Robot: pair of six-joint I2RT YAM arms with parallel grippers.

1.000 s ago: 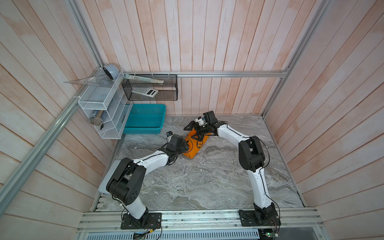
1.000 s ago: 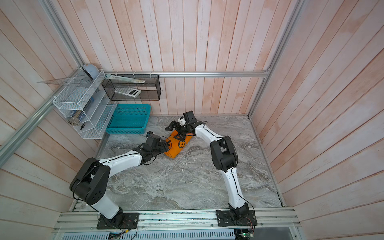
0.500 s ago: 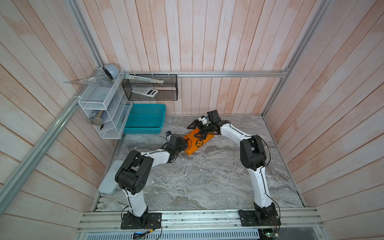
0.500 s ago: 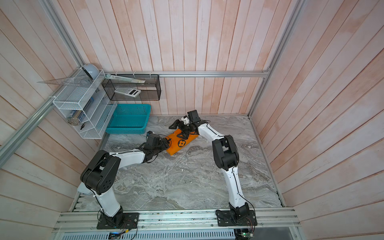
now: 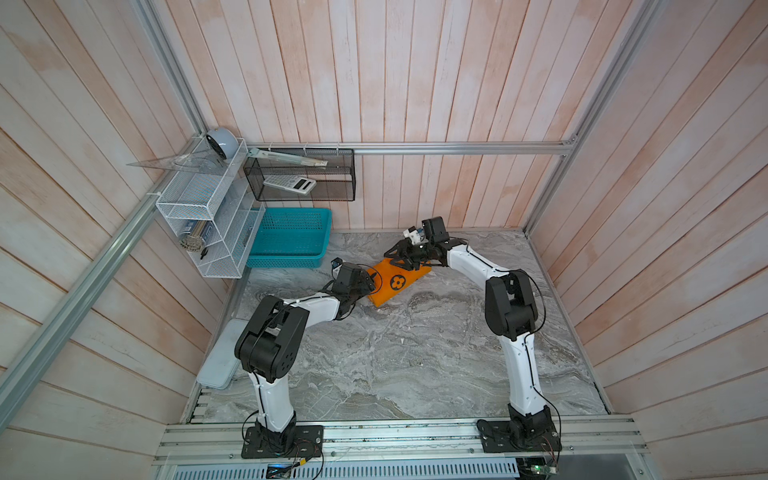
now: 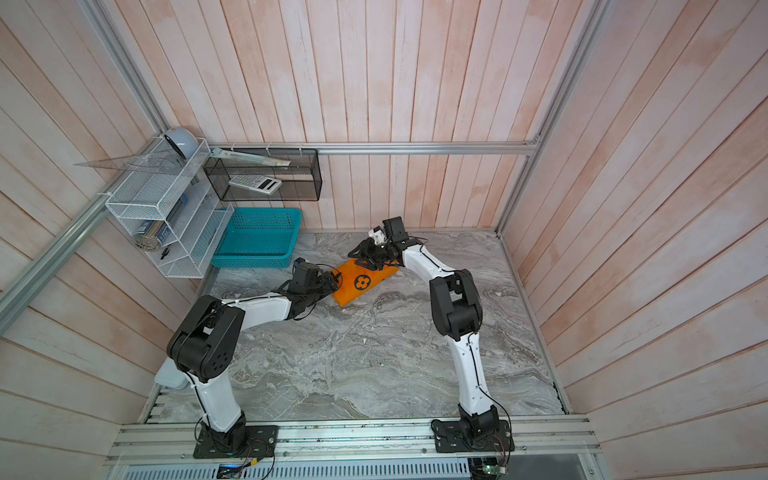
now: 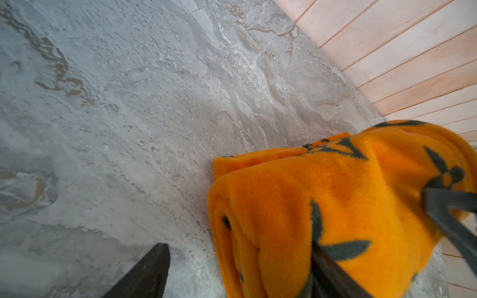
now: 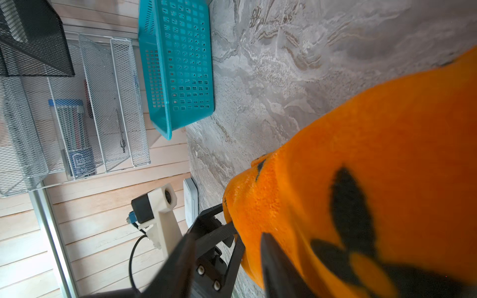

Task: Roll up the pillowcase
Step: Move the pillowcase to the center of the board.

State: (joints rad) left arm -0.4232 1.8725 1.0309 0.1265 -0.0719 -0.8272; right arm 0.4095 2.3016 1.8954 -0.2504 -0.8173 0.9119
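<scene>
**Marble tabletop: pillowcase roll between both grippers**

You have the pillowcase (image 5: 395, 283) lying at the far middle of the grey veined table (image 5: 395, 365), between the two arms. Against a second ago, the bundle lies longer and flatter, with its circled flower motif facing up. It is plush orange fleece, and the left wrist view shows coiled layers at its end. Your left gripper (image 7: 238, 245) stands spread, one finger pressed against the cloth. Your right gripper (image 5: 405, 258) sits on the far end; blur hides whether it clamps.

It's a robotics lab cell, I'd say: plank walls (image 5: 374, 83), aluminium framing (image 5: 457, 148), marble-look tabletop (image 5: 395, 357), bolted mounting rail (image 5: 415, 436).
</scene>
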